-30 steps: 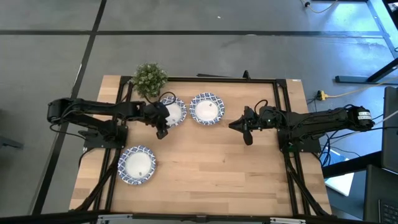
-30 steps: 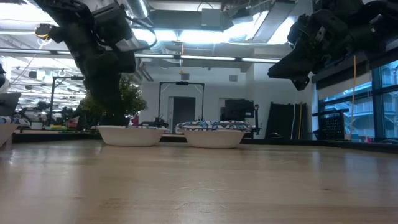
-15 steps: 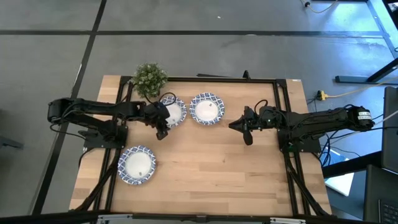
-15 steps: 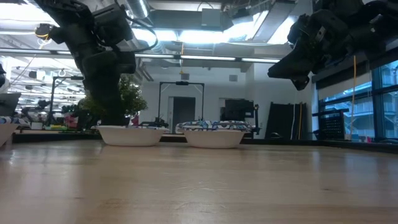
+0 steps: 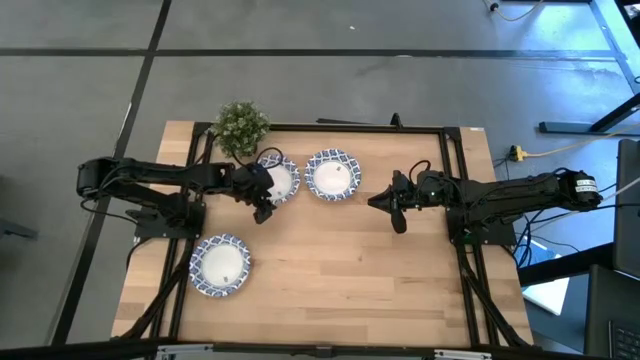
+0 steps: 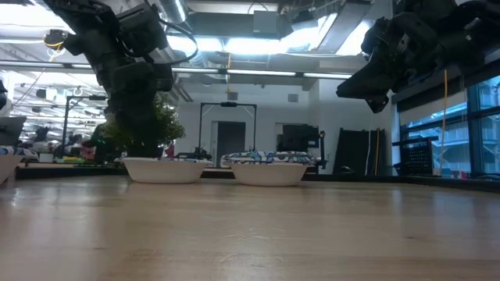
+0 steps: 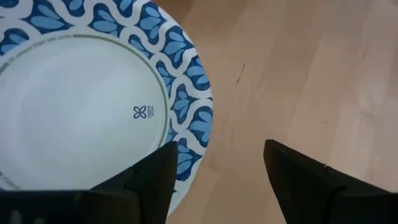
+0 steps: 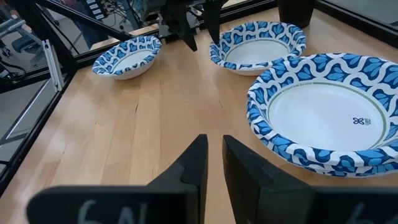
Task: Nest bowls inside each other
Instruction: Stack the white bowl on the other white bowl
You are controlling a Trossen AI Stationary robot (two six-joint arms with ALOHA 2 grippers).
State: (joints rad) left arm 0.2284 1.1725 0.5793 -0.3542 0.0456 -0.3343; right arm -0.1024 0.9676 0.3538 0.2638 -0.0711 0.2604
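Nesting looks unfinished: three patterned bowls sit apart on the tabletop, two near the back, one nearer. Left hand spread, empty, beside the rear-left bowl; right hand nearly closed, empty

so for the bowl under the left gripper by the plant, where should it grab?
Take the bowl by its patterned rim on the open-table side, coming from above. It sits upright and shallow, so only the thin flared rim offers a pinch. The left gripper, open, already straddles that edge in its wrist view. The plant crowds the far side.
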